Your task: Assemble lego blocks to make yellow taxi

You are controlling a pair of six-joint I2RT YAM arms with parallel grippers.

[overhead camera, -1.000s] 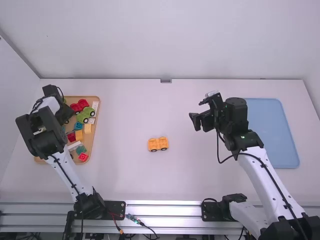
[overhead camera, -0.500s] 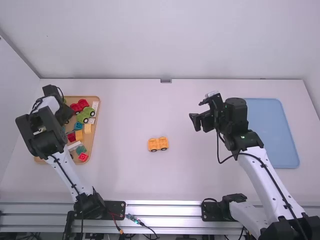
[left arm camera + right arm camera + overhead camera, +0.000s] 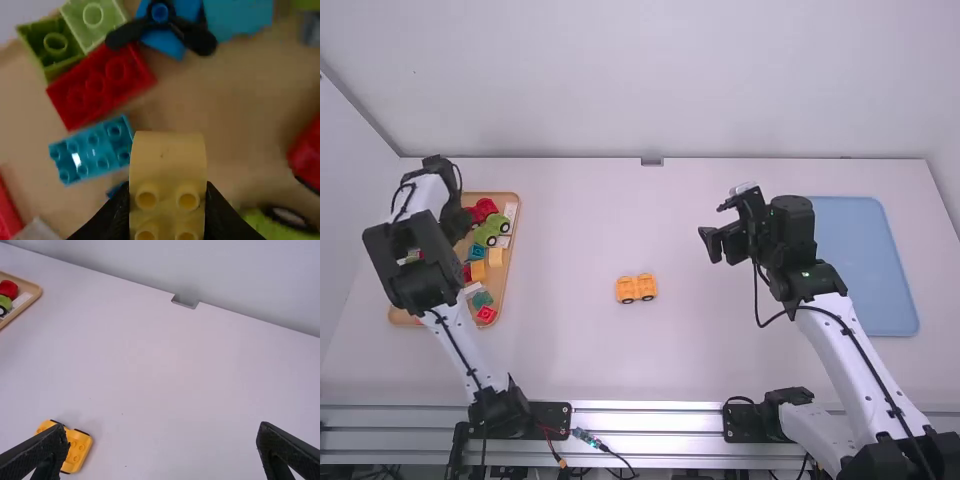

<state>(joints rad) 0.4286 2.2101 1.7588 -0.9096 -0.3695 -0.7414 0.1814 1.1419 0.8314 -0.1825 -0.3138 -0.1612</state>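
Note:
My left gripper [image 3: 451, 218] is over the left part of the wooden tray [image 3: 500, 289]. In the left wrist view the left gripper [image 3: 167, 196] is shut on a yellow block [image 3: 168, 159] with a rounded end and round studs, held above the tray's pieces. A yellow-orange wheeled car base [image 3: 636, 288] stands on the table between the arms; the right wrist view has this studded car base [image 3: 78, 450] near its left finger. My right gripper [image 3: 714, 224] is raised over the table, right of and beyond the car base. In its wrist view the right gripper [image 3: 162, 429] is open, nothing between its fingers.
The tray holds red and green wheeled pieces [image 3: 491, 229], a red block [image 3: 101, 86], a teal block [image 3: 92, 149], yellow blocks [image 3: 496, 257] and others. A blue mat [image 3: 868, 265] lies at the right, beside the right arm.
The left arm has shifted a little to the right and farther from the camera over the tray. The right arm and the car base have not moved.

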